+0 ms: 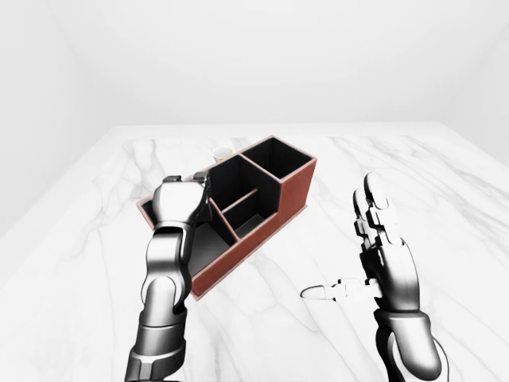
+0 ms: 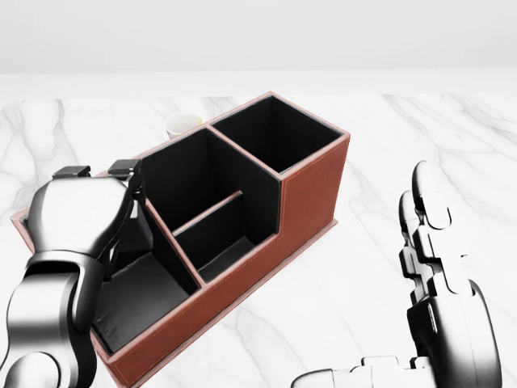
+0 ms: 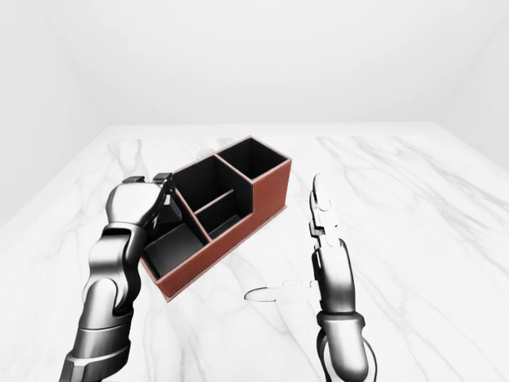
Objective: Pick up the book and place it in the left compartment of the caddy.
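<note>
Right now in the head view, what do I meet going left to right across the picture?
Left hand over the caddy's left end → red-brown caddy with black compartments → bare marble table → open right hand.

The left hand blocks the caddy's left compartment (other compartments stand open from above); bare desk lies toward the right edge.
</note>
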You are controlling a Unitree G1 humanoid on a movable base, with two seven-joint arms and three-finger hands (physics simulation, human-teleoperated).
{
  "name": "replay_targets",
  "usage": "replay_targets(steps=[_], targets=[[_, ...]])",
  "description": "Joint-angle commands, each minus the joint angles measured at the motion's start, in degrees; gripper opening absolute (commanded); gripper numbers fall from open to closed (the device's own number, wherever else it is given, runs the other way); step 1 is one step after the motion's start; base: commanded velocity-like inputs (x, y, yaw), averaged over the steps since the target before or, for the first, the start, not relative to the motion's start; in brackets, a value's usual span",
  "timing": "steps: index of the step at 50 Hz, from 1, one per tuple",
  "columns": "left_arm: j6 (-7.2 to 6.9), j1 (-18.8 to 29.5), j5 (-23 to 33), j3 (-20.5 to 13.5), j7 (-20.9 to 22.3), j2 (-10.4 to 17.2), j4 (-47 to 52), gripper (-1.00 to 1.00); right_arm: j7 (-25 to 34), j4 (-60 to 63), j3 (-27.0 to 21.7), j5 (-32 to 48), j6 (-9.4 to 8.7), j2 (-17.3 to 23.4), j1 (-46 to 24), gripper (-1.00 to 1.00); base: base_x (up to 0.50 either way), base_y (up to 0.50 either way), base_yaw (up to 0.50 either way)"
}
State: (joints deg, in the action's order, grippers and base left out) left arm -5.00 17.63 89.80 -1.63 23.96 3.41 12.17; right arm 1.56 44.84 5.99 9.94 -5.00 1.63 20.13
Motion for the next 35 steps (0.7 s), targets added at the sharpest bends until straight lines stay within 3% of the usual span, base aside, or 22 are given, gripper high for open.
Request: replay_targets(steps=[1,10,35], targets=[[0.00,-1.2,-0.9,0.0,-3.0,0.3,-0.6,-1.00,0.0,0.0,0.0,0.0,0.00,0.0,0.1,1.00,0.00,0.00,0.00],[0.00,-1.5,-0.5,-0.3,-3.6,0.4,-0.9,-1.00,0.0,0.0,0.0,0.0,0.00,0.0,0.0,1.00,0.00,0.00,0.00],[0.00,0.2,-9.4,0.7,-13.7,1.8,-13.8,-1.00,-0.1,0.0,0.2,0.2,0.00,0.1,-0.1,1.00,0.00,0.00,0.00]])
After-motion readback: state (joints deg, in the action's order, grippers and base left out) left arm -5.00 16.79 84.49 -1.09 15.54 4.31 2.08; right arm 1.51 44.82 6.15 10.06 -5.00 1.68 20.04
